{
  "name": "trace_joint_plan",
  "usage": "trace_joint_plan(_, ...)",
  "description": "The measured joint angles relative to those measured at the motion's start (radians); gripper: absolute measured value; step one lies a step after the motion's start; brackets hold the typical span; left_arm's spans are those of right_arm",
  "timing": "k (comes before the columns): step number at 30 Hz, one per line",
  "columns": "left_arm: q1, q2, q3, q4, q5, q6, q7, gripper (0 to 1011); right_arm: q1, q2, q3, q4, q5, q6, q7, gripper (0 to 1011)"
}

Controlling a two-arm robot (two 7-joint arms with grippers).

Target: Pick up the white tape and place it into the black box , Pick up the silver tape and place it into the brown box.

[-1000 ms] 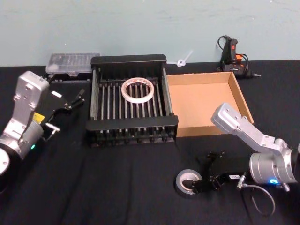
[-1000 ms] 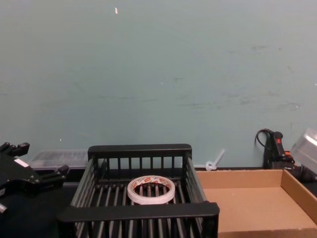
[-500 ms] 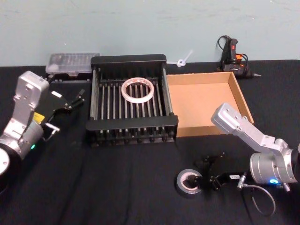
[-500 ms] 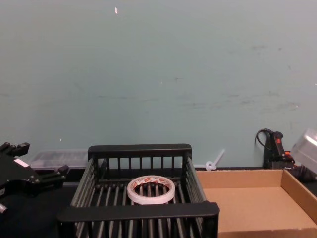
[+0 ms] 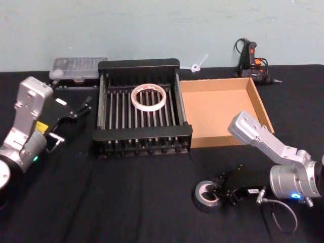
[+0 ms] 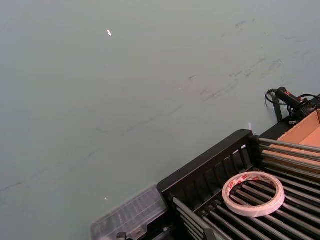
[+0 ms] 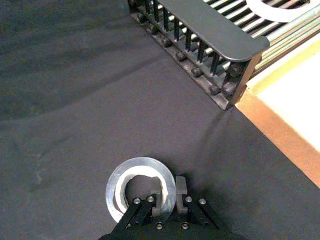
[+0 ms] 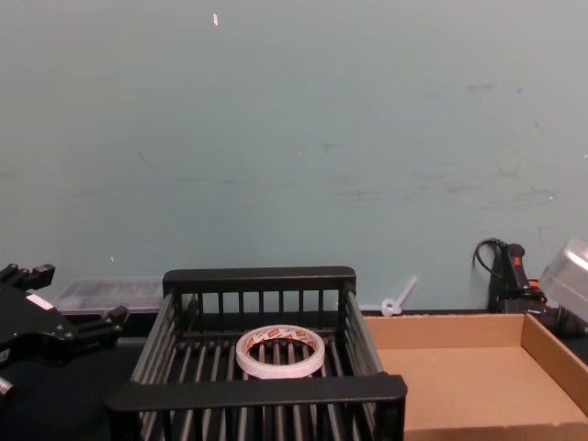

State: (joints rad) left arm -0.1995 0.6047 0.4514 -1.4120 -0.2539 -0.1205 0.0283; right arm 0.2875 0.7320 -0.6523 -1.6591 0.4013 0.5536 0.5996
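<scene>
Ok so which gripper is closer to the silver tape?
Right. The right gripper is shut on the silver tape's wall; the left gripper sits beside the black box.

bench (image 5: 126, 192): black cloth
centre: black box (image 5: 142, 134)
right of it: brown box (image 5: 221, 139), touching
lower right: silver tape (image 5: 206, 195)
upper left: clear case (image 5: 78, 67)
upper right: glue gun (image 5: 251, 59)

Both arms have silver-grey metal links with boxy outer segments and rounded joint housings. A small indicator light shows on each wrist housing, green on the left and blue on the right. The left gripper (image 5: 76, 109) and the right gripper (image 7: 168, 187) are black, with screws at the finger bases. A thin grey cable, possibly a sensor lead, loops beneath the right wrist.
</scene>
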Motion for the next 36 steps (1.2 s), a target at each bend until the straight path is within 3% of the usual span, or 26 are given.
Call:
trace_joint_plan(14, 0.000, 0.000, 0.000, 0.000, 0.000, 0.000, 0.000, 1001, -0.007, 0.000, 0.014, -0.003, 0.006, -0.013, -0.006, 176)
trace_joint_plan(27, 0.000, 0.000, 0.000, 0.000, 0.000, 0.000, 0.000, 1001, -0.029, -0.024, 0.125, -0.014, 0.039, -0.042, -0.120, 176)
trace_joint_plan(36, 0.000, 0.000, 0.000, 0.000, 0.000, 0.000, 0.000, 1001, 0.013, -0.068, 0.184, 0.032, 0.012, -0.050, -0.193, 176)
